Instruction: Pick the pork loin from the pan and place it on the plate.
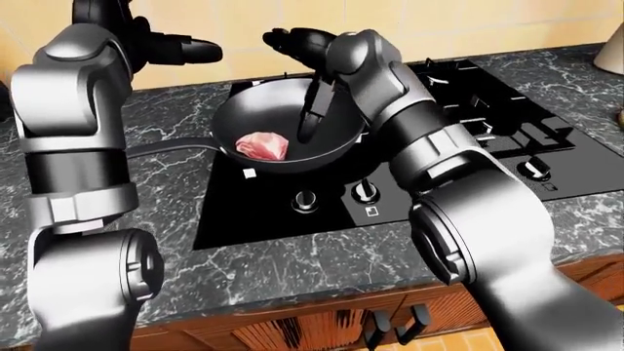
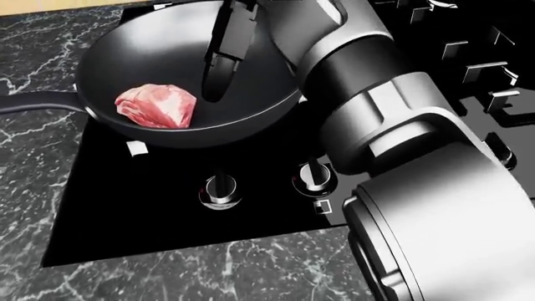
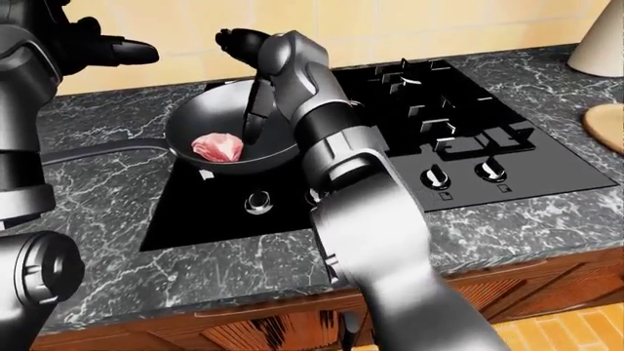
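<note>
The pink pork loin (image 2: 156, 105) lies in the black pan (image 2: 167, 56), on the left of the pan's bowl. The pan stands on the left burner of the black cooktop, and its handle (image 1: 166, 146) points to the view's left. My right hand (image 2: 224, 69) hangs over the pan with its fingers (image 1: 310, 117) pointing down into the bowl, just right of the meat and apart from it. It is open and empty. My left hand (image 1: 185, 50) is raised at the top left, above the counter, open and empty. A tan round edge (image 3: 609, 124) shows at the far right, cut off by the frame.
The black cooktop (image 3: 488, 161) has grates on its right half and knobs (image 3: 432, 175) along its near edge. It is set in a dark marble counter (image 3: 117, 183) with wooden cabinets below. A cream object (image 3: 600, 44) stands at the top right.
</note>
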### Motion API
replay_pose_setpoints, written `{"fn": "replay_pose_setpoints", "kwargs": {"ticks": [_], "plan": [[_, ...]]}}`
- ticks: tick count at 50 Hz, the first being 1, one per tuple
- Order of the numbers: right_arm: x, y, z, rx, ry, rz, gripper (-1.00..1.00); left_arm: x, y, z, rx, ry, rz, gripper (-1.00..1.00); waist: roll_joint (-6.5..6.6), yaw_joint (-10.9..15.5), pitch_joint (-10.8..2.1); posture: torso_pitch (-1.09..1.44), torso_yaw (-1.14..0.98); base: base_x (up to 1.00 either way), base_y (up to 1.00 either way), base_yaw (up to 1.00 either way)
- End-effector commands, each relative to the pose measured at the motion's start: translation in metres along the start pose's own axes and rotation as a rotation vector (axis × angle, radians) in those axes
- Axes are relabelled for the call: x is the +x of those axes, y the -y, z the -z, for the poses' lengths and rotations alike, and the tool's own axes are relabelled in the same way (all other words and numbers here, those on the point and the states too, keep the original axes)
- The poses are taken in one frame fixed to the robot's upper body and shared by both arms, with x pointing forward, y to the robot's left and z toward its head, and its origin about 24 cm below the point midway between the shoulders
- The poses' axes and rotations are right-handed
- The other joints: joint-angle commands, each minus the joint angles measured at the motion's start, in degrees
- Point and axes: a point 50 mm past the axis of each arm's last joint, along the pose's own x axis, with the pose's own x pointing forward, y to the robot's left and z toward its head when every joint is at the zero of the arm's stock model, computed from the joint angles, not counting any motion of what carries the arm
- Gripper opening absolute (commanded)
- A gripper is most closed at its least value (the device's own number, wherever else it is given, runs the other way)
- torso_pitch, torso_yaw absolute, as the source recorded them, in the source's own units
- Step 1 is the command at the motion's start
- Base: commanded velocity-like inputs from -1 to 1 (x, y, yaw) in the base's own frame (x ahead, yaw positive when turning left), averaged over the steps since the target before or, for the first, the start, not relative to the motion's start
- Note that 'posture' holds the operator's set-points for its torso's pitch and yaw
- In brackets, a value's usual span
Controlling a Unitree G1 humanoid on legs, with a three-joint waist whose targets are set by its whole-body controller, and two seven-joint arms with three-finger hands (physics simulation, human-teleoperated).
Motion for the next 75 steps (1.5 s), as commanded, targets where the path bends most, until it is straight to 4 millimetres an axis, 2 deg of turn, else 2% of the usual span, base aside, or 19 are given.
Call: {"fn": "replay_pose_setpoints", "kwargs": {"ticks": [1,14,18,31,38,44,51,75], "plan": [[-0.008,0.017,-0.024,-0.048,0.070,0.081,1.00,-0.005,-0.004,-0.024,-0.004,0.102,-0.016,1.00,0.39,-0.03,-1.98,0.00,0.00,0.00,0.00,0.00],[0.002,-0.006,-0.041,-0.072,0.114,0.052,1.00,-0.005,-0.010,-0.025,-0.013,0.102,-0.025,1.00,0.81,-0.13,-2.06,0.00,0.00,0.00,0.00,0.00],[0.006,-0.013,-0.041,-0.078,0.120,0.054,1.00,-0.005,-0.012,-0.024,-0.017,0.101,-0.027,1.00,0.94,-0.09,-2.08,0.00,0.00,0.00,0.00,0.00],[0.006,-0.009,-0.044,-0.107,0.106,0.191,1.00,-0.005,-0.011,-0.018,-0.014,0.094,-0.023,1.00,1.01,0.11,-2.29,0.00,0.00,0.00,0.00,0.00],[0.011,-0.022,-0.045,-0.110,0.110,0.189,1.00,-0.005,-0.006,-0.020,-0.009,0.096,-0.015,1.00,0.92,0.15,-2.31,0.00,0.00,0.00,0.00,0.00],[0.016,-0.033,-0.043,-0.114,0.119,0.188,1.00,-0.004,-0.003,-0.016,-0.006,0.091,-0.010,1.00,0.96,0.19,-2.39,0.00,0.00,0.00,0.00,0.00],[0.015,-0.028,-0.040,-0.117,0.119,0.255,1.00,-0.004,-0.005,-0.017,-0.004,0.092,-0.014,1.00,0.96,0.23,-2.47,0.00,0.00,0.00,0.00,0.00],[0.021,-0.044,-0.026,-0.127,0.100,0.235,1.00,-0.007,-0.001,-0.021,0.000,0.099,-0.003,1.00,0.79,0.23,-2.44,0.00,0.00,0.00,0.00,0.00]]}}
